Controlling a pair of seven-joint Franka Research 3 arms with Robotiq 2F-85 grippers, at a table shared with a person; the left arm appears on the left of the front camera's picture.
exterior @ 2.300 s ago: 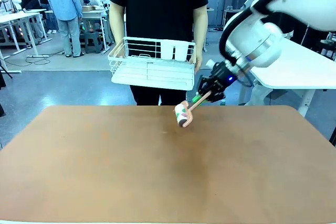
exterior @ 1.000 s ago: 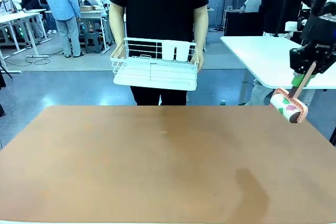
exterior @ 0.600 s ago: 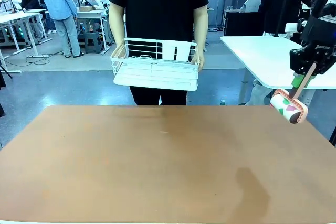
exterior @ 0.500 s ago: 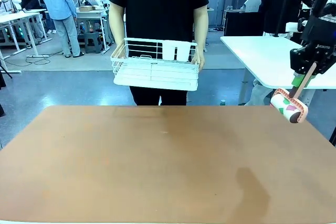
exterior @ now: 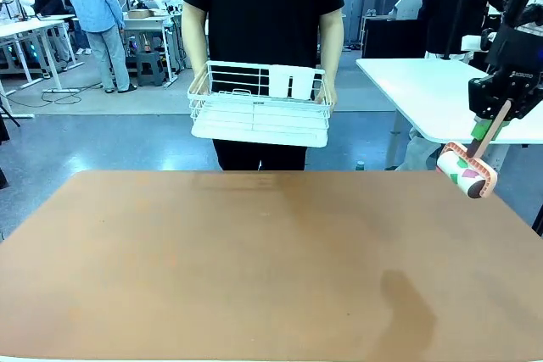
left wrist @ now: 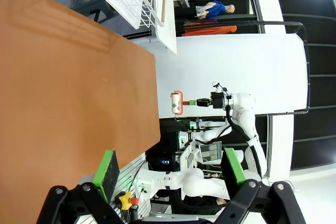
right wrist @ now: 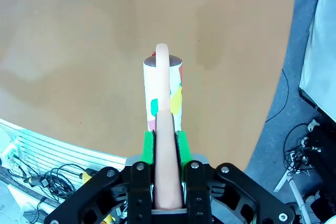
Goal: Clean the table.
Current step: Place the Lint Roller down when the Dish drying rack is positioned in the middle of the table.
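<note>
The reddish-brown table spreads wide across the front view, with a darker patch near its front right. My right gripper hangs above the table's far right corner, shut on the pink handle of a lint roller. In the right wrist view the roller sticks out from the gripper over the table. My left gripper is open with nothing between its green pads, beside the table's edge.
A person in black stands at the far side holding a white wire rack with both hands above the table's far edge. A white-topped table stands behind at the right. Other people stand far off at the left.
2.3 s ago the roller was low over the far middle of the table; the right arm has since carried it to the right corner and held still. The person and rack shifted slightly right.
</note>
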